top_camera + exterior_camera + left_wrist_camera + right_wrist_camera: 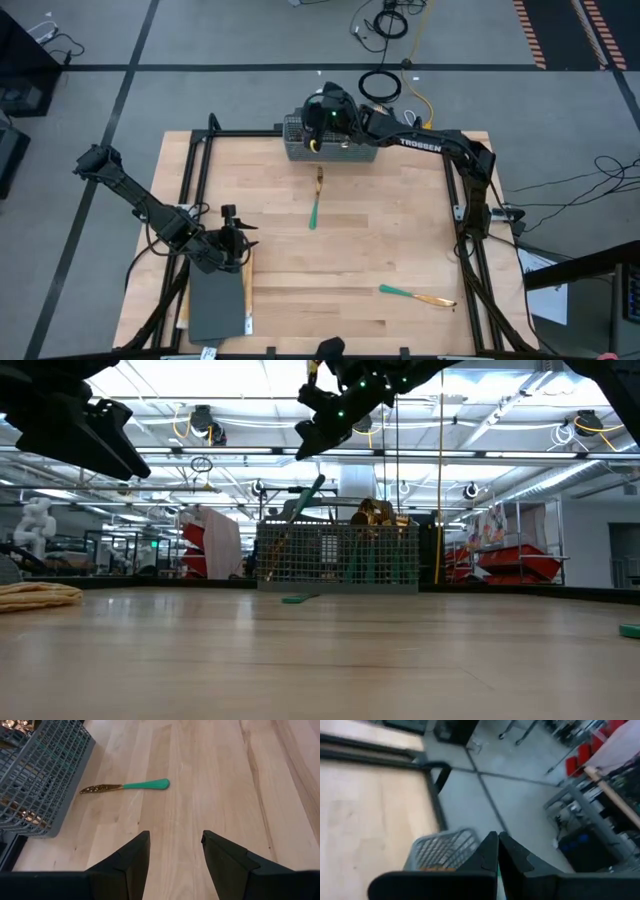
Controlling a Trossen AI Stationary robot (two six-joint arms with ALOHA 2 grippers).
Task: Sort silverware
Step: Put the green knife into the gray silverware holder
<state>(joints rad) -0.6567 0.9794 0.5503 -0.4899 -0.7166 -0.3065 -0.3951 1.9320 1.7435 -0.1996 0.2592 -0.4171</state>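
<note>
Right end effector (318, 128) above basketed silverware (378, 515)

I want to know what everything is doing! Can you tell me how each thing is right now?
Left gripper: open, empty, low over the table's left side.
Right gripper: shut, above the basket.
Wire basket: upright at the table's far edge, silverware inside.
Knife: flat on the table near the basket.
Second piece: flat near the right front.
</note>
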